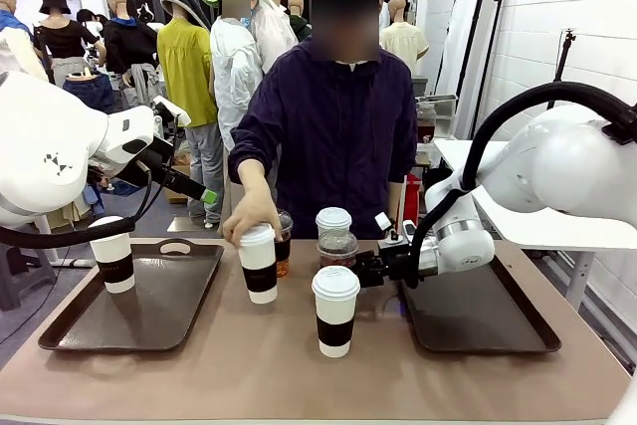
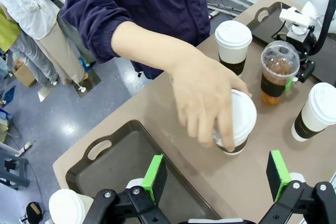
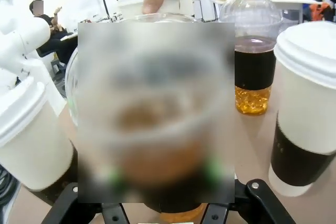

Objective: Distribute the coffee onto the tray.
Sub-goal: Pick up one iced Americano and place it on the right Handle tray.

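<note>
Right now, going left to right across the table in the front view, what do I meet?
Sleeved cup standing on the left tray → lidded cup under the person's hand → nearest paper cup → right tray.

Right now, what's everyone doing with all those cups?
A person's hand grips the lid of a white paper cup standing on the table beside the left tray. The right gripper has its fingers either side of a clear cup of brown drink; whether it is squeezing yet is unclear. The left gripper hangs open above the left tray, where one other paper cup already stands.
</note>
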`<state>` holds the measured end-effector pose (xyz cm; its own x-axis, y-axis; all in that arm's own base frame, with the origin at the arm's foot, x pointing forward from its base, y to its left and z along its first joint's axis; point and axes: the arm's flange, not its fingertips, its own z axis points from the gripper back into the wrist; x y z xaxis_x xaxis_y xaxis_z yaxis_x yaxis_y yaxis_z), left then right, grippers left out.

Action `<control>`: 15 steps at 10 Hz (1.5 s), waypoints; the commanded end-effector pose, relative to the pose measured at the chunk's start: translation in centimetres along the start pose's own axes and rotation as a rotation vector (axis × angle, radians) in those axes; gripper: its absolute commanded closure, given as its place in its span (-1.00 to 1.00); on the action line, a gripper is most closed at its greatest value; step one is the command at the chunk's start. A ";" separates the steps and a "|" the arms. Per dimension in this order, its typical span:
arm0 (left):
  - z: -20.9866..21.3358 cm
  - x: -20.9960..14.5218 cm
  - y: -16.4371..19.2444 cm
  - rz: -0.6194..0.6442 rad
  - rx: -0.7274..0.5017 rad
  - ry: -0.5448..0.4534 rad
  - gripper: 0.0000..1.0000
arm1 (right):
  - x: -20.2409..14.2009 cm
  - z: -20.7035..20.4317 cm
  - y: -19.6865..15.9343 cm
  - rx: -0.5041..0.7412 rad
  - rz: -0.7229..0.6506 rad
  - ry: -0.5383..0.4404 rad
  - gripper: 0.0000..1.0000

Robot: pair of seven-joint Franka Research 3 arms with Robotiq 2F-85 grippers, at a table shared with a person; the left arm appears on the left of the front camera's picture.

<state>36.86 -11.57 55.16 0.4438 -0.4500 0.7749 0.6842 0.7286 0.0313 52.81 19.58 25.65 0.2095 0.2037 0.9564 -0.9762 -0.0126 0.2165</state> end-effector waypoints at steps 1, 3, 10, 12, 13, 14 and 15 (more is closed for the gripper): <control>0.0 0.0 0.1 0.002 -0.001 -0.001 -1.00 | 2.3 2.7 2.3 0.004 -0.008 -0.018 -0.30; 0.0 0.0 0.1 0.002 -0.001 -0.001 -1.00 | 3.5 5.3 3.5 -0.004 -0.003 -0.017 -0.30; 0.0 0.0 0.1 0.002 -0.001 -0.001 -1.00 | 3.7 16.0 9.1 -0.047 0.053 0.025 -0.30; 0.0 0.0 0.1 0.002 -0.001 -0.001 -1.00 | 2.0 18.5 10.4 -0.065 0.074 -0.017 -0.30; 0.0 0.0 0.1 0.002 -0.001 -0.001 -1.00 | 0.9 19.5 10.7 -0.082 0.077 -0.024 -0.30; 0.0 0.0 0.1 0.002 -0.001 -0.001 -1.00 | -0.1 20.1 11.1 -0.089 0.078 -0.020 -0.30; 0.0 0.0 0.1 0.002 -0.001 -0.001 -1.00 | -1.0 20.6 11.5 -0.083 0.080 -0.023 -0.30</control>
<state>36.86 -11.56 55.17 0.4436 -0.4501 0.7750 0.6841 0.7287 0.0316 43.22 -0.63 31.28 0.1540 0.1998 0.9677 -0.9866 0.0841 0.1396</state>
